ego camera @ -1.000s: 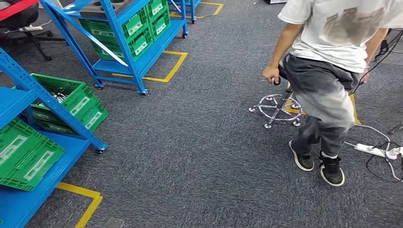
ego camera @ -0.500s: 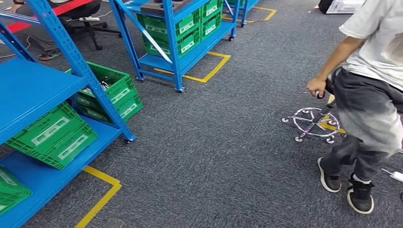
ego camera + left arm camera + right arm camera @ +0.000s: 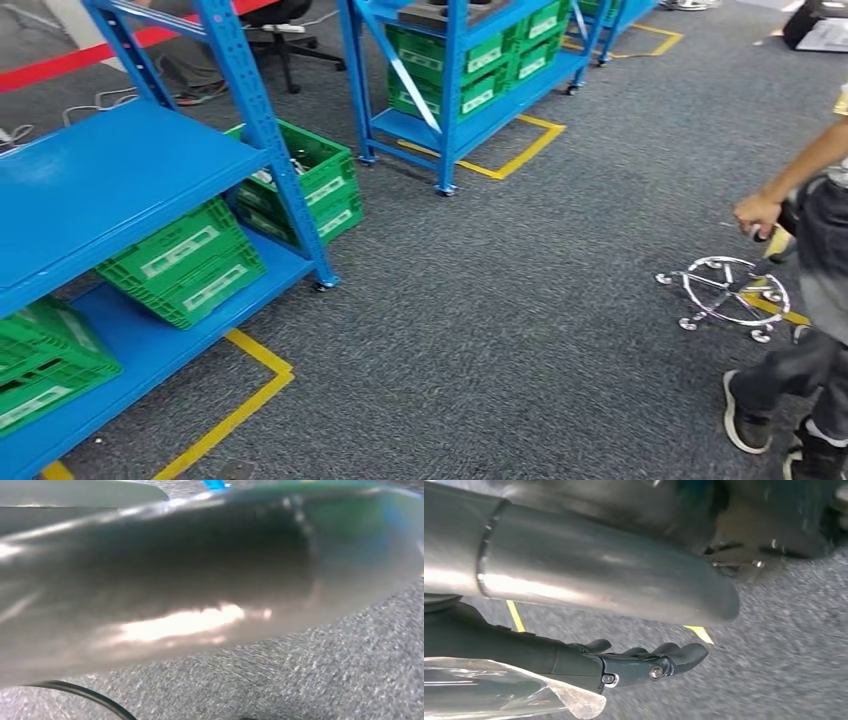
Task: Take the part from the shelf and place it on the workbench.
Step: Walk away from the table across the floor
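R hand [image 3: 644, 662] hangs over grey carpet [image 3: 784, 645], dark fingers [image 3: 684, 655] lightly curled, nothing in them; clear plastic sheet [image 3: 499, 692] sits just beside its wrist. L hand: can't tell state, wrist view blurred. Blue shelf [image 3: 110, 185] w/ green crates [image 3: 185, 260] lies ahead-left of hands, part itself not made out; person [image 3: 800, 300] by chrome stool base [image 3: 730, 290] ahead-right.

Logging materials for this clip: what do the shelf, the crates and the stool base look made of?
Nearest shelf: painted blue metal, likely steel, judging by its perforated uprights. Crates: green moulded plastic, ribbed walls with white labels. Stool base: chromed metal, mirror-bright spokes on small castors.
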{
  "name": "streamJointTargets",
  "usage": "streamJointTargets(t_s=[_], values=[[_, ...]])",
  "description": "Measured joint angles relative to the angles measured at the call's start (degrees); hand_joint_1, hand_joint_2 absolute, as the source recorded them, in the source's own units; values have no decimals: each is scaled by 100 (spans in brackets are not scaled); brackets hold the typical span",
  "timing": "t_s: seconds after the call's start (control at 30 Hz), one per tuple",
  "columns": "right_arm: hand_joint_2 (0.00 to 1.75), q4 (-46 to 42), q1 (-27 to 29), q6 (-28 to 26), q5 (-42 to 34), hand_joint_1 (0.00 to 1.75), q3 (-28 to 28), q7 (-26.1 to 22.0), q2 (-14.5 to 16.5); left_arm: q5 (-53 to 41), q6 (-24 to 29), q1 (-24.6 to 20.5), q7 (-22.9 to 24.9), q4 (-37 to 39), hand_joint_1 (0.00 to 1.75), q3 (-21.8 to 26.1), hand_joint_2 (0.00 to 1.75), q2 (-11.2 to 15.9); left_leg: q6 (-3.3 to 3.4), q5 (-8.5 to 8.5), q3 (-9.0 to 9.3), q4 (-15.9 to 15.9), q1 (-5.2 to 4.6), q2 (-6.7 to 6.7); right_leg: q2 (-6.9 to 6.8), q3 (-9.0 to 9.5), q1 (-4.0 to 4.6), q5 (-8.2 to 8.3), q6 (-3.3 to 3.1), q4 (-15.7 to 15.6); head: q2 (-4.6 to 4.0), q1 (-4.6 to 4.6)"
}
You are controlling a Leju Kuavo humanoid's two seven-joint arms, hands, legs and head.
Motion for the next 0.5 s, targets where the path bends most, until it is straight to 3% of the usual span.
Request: streamJointTargets(t_s=[0.07,0.1,0.13,0.2,0.23,0.27,0.3,0.33,0.4,0.47,0.5], values=[[0,1,2,0,2,0,-1,1,-3,-1,0,-1,1,1,0,0,0,-5,-5,-3,-7,3,1,-27,131,28,3,15,-24,-105,0,-2],[0,1,-1,-1,4,0,-2,3,-5,15,-4,1,4,2,0,9,0,-8,-36,2,-28,6,12,-85,173,76,7,3,-29,-189,0,-2],[0,1,-4,-1,7,0,-2,3,-3,35,-11,8,9,2,0,28,0,-7,-92,-37,-70,61,12,-50,147,145,-2,1,-49,-297,0,-12],[0,1,-6,0,10,0,-2,1,5,76,-26,9,18,2,0,70,0,0,-223,-270,-280,451,19,143,-85,274,-20,-8,-85,-444,0,-43],[0,0,1,1,11,0,-2,-1,11,79,-32,4,25,2,0,84,0,4,-268,-460,-442,805,17,308,-223,306,-32,-2,-112,-479,0,-59],[0,0,8,2,12,0,-2,0,12,79,-37,-6,35,2,0,88,0,4,-292,-617,-609,1163,29,387,-320,317,-31,-15,-120,-478,0,-65],[0,0,12,2,13,0,-2,1,12,78,-43,-8,51,2,0,91,0,4,-314,-699,-729,1427,45,430,-412,327,-31,-29,-121,-476,0,-63],[0,0,10,2,15,0,-2,2,13,78,-46,-4,68,2,0,96,0,5,-332,-676,-764,1514,62,458,-497,339,-32,-45,-116,-475,0,-63],[0,0,1,2,22,0,-2,2,15,77,-49,10,93,2,0,107,0,10,-352,-349,-520,1063,87,546,-641,381,-38,-78,-87,-472,0,-65],[0,0,-4,1,28,0,-2,2,17,77,-50,3,100,2,0,115,0,12,-329,-57,-144,329,64,830,-767,429,-18,-131,-24,-461,0,-72],[0,0,-7,-1,26,0,-2,1,17,73,-52,-7,99,2,0,116,0,9,-297,-5,-39,111,44,940,-827,451,-1,-156,12,-458,0,-69]])
